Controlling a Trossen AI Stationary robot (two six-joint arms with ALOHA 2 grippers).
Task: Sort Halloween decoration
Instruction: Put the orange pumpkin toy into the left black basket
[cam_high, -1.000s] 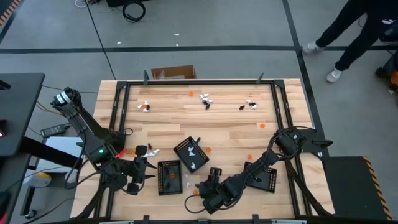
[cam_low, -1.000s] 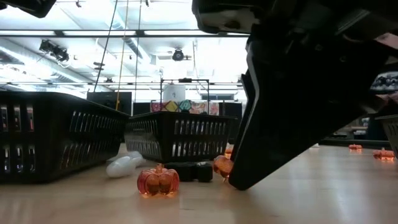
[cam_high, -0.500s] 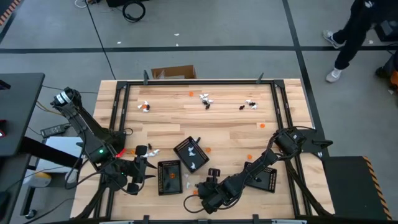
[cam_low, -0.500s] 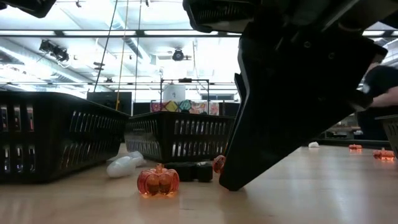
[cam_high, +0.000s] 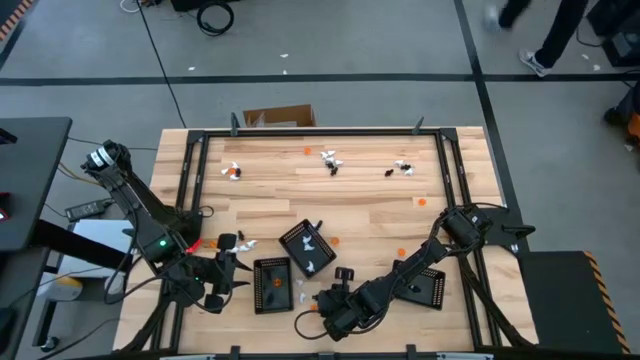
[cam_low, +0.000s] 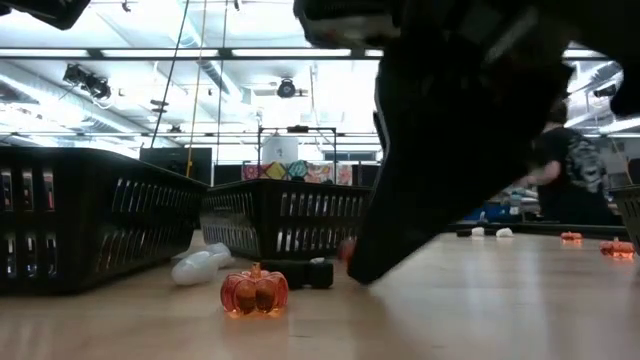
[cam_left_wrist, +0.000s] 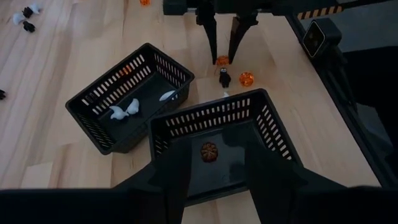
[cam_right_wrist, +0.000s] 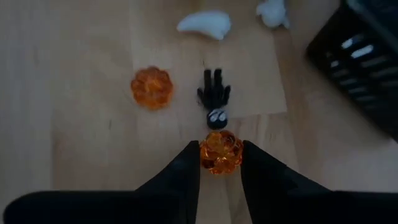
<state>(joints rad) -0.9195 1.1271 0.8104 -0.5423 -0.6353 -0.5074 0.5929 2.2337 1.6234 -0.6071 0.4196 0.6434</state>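
The right gripper (cam_right_wrist: 219, 163) is down at the wooden bench (cam_high: 370, 195), its fingers (cam_right_wrist: 180, 177) on either side of a small translucent orange plastic pumpkin (cam_right_wrist: 220, 151) and closed on it, starting to lift it. To do this well, I judge the fingers should squeeze evenly through the pumpkin's middle, then lift straight up, because a tiny black toy figure (cam_right_wrist: 214, 98) lies just beyond the pumpkin, nearly touching it, and a sideways drag would knock it. A second orange pumpkin (cam_right_wrist: 151, 86) sits near the held pumpkin, beside the black figure, and two white toy pieces (cam_right_wrist: 204, 23) lie farther past it. The black slotted plastic tray holding one orange pumpkin (cam_left_wrist: 214, 149) stands near the held pumpkin, a likely destination. The left gripper (cam_high: 222, 283) waits beside that tray, fingers parted and empty.
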